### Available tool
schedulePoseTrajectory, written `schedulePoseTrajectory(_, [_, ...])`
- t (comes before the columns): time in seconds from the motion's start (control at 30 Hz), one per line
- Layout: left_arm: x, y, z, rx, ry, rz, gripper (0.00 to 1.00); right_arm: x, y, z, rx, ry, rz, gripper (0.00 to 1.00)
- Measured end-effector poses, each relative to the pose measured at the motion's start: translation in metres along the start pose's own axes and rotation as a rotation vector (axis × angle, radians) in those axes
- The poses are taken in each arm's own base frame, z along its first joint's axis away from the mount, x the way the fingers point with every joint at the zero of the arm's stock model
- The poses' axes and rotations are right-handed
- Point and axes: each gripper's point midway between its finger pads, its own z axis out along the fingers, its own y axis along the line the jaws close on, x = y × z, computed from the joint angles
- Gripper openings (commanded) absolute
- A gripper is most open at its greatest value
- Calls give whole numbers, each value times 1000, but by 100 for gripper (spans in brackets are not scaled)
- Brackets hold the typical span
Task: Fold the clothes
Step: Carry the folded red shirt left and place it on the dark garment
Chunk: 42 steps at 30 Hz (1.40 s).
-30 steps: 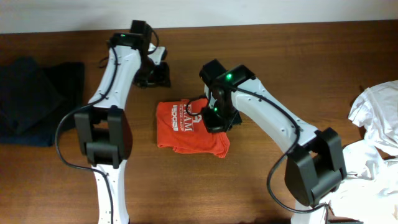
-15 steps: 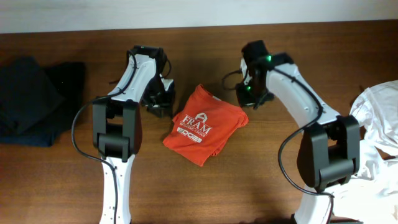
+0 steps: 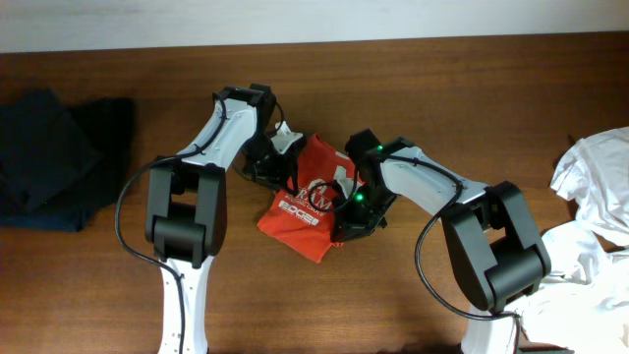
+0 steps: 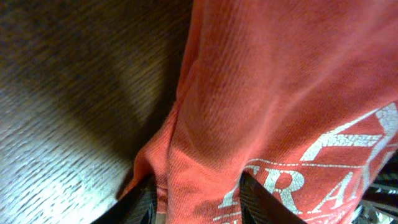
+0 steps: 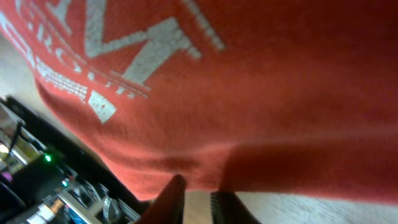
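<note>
At mid-desk (image 3: 472, 108), the shirt (image 3: 310, 202) lies as a skewed packet, lettering up. My left jaws are closing on a ridge at its edge. My right jaws stand almost together at the far hem; whether they hold cloth I cannot tell. Step judged: gripping for a fold. Next move requires both holds secure, then an even lift.

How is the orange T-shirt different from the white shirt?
The orange T-shirt is folded small; the white shirt lies crumpled. The orange T-shirt has white letters; the white shirt shows none. The orange T-shirt is central; the white shirt is at the right edge. Both are cloth.
</note>
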Motion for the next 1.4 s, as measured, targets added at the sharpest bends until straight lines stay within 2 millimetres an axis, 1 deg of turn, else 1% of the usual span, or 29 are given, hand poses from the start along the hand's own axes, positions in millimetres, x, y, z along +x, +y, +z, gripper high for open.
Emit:
schedulePoseTrajectory(0.03, [0,2,3,-2,0,3,17,-3,1,0,-3,-12,6,4])
schedulePoseTrajectory(0.07, [0,2,4,-4,-2,3,0,-5,1,0,-3,-21,6,4])
schedulePoseTrajectory(0.1, [0,4,4,-12,-1,8,0,-5,0,0,-1,-21,8,4])
schedulePoseTrajectory(0.17, [5,13,4,-69,22,-25,0,9,-26,-2,144,19,125,4])
schedulePoseTrajectory(0.23, [12,15,5,-104,55,-83,0,8,-44,-5,258,-4,168,4])
schedulePoseTrajectory(0.27, [15,14,5,-105,66,-99,3,8,-50,-7,295,-13,175,4])
schedulePoseTrajectory(0.3, [18,13,5,-104,79,-123,10,6,-56,-9,334,-26,174,6])
schedulePoseTrajectory(0.33, [19,12,5,-105,82,-143,14,3,-59,-10,363,-40,169,13])
schedulePoseTrajectory(0.43, [21,23,2,-140,81,-176,18,10,-76,-17,466,-31,194,20])
schedulePoseTrajectory(0.5, [21,25,-9,-160,57,-175,18,18,-76,-26,498,6,207,25])
schedulePoseTrajectory(0.53, [18,18,-27,-176,11,-159,19,14,-70,-35,502,-2,190,28])
schedulePoseTrajectory(0.57, [15,9,-47,-187,-47,-137,48,5,-60,-50,508,-30,177,31])
schedulePoseTrajectory(0.6, [9,4,-61,-197,-103,-117,66,1,-52,-70,535,-52,165,38])
schedulePoseTrajectory(0.63, [0,4,-68,-207,-153,-100,70,-10,-43,-90,555,-112,150,43])
schedulePoseTrajectory(0.67, [-13,6,-71,-217,-207,-83,73,-16,-38,-107,579,-156,140,43])
schedulePoseTrajectory(0.73, [-29,3,-74,-196,-269,-35,73,-17,-42,-134,599,-200,171,43])
schedulePoseTrajectory(0.77, [-39,-3,-76,-163,-309,9,73,-18,-53,-146,602,-213,209,43])
schedulePoseTrajectory(0.83, [-42,-7,-71,-123,-309,36,74,-12,-75,-161,602,-209,288,43])
schedulePoseTrajectory(0.87, [-43,-8,-62,-93,-294,48,74,-10,-86,-168,601,-211,325,43])
schedulePoseTrajectory(0.93, [-44,-7,-28,5,-235,60,74,-5,-107,-181,592,-218,397,43])
schedulePoseTrajectory(0.97, [-44,-4,-14,31,-215,60,71,-2,-116,-187,587,-220,427,43])
schedulePoseTrajectory(1.0, [-47,-6,-9,65,-221,69,57,-1,-121,-190,583,-224,445,43])
schedulePoseTrajectory(1.03, [-51,-11,-7,102,-233,88,42,-1,-124,-192,580,-227,457,43])
schedulePoseTrajectory(1.07, [-51,-18,-2,140,-231,109,17,0,-128,-194,577,-231,470,43])
schedulePoseTrajectory(1.1, [-52,-25,6,165,-219,129,1,0,-130,-195,576,-231,475,42])
schedulePoseTrajectory(1.2, [-60,-40,16,175,-230,187,0,2,-135,-199,572,-234,487,42])
schedulePoseTrajectory(1.27, [-61,-30,12,97,-211,129,0,3,-143,-203,571,-239,500,42])
schedulePoseTrajectory(1.37, [-68,46,-39,-183,-273,-43,0,10,-165,-217,576,-251,538,42])
schedulePoseTrajectory(1.4, [-57,80,-76,-314,-311,-123,0,11,-174,-222,572,-262,555,42])
